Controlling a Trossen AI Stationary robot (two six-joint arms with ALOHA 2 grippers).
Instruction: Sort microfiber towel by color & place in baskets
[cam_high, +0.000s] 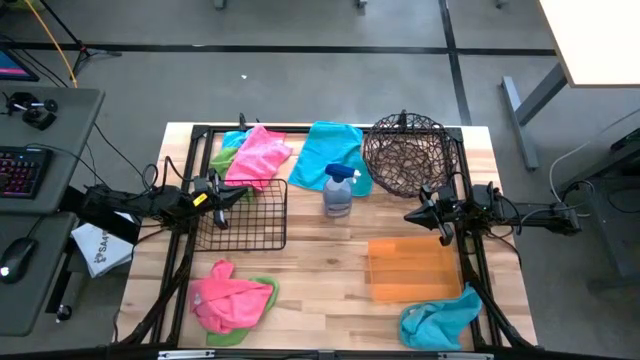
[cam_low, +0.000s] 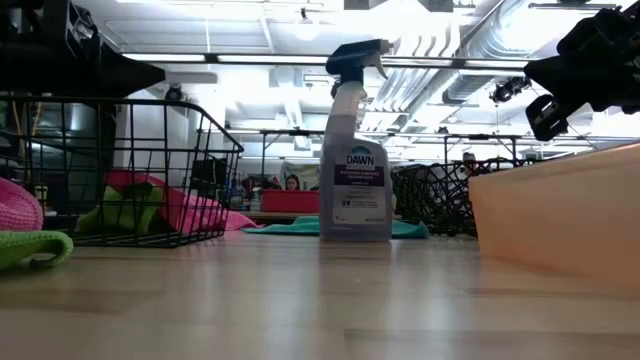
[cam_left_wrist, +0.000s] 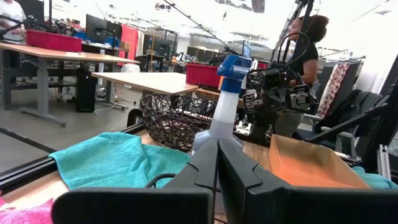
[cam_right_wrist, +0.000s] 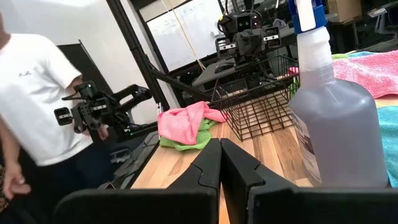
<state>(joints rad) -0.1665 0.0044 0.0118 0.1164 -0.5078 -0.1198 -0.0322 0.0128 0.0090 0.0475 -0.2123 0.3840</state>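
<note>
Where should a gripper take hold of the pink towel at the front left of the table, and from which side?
Probably from straight above, at the raised fold on top of the pink towel. It lies crumpled on a green towel, so a high pinch on the pink folds should lift it alone. The left gripper, shut above the black wire basket, is the nearer one.

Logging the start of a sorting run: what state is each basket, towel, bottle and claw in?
Black wire basket: empty.
Round woven basket: empty.
Orange tray: empty.
Spray bottle: upright, capped.
Towels: all unsorted on the table.
Left claw: shut, empty.
Right claw: shut, empty.
</note>
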